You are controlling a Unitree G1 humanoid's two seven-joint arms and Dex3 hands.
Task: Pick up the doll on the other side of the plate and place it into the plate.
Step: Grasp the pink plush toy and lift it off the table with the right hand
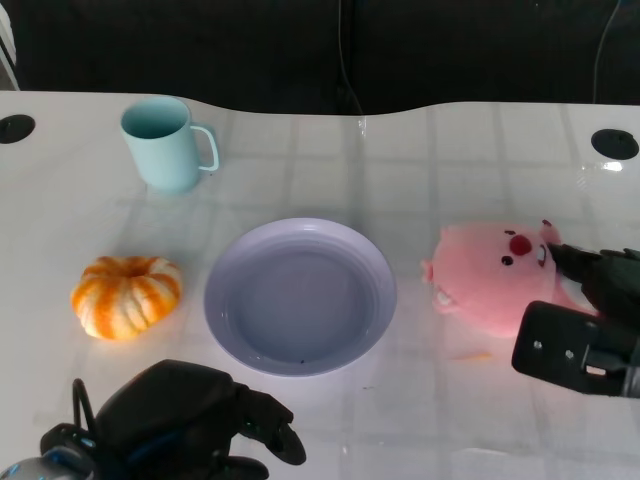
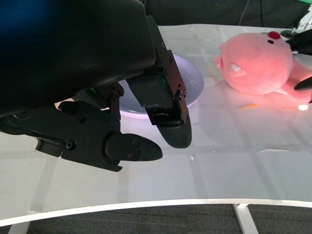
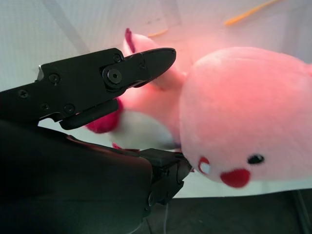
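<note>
I count one pink plush doll point(image 1: 492, 275) lying on the table point(image 1: 430, 150) right of one lavender plate point(image 1: 300, 296), my right hand point(image 1: 590, 315) open around its body. One mug point(image 1: 166, 144), one pumpkin point(image 1: 126, 295). My left hand point(image 1: 200, 415) hangs empty, fingers apart.

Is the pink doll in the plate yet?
No. The pink doll lies on the table beside the empty plate, the right hand at it.

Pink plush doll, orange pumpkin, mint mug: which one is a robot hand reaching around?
The pink plush doll; the right robot hand has fingers on both sides of it. The others sit untouched.
</note>
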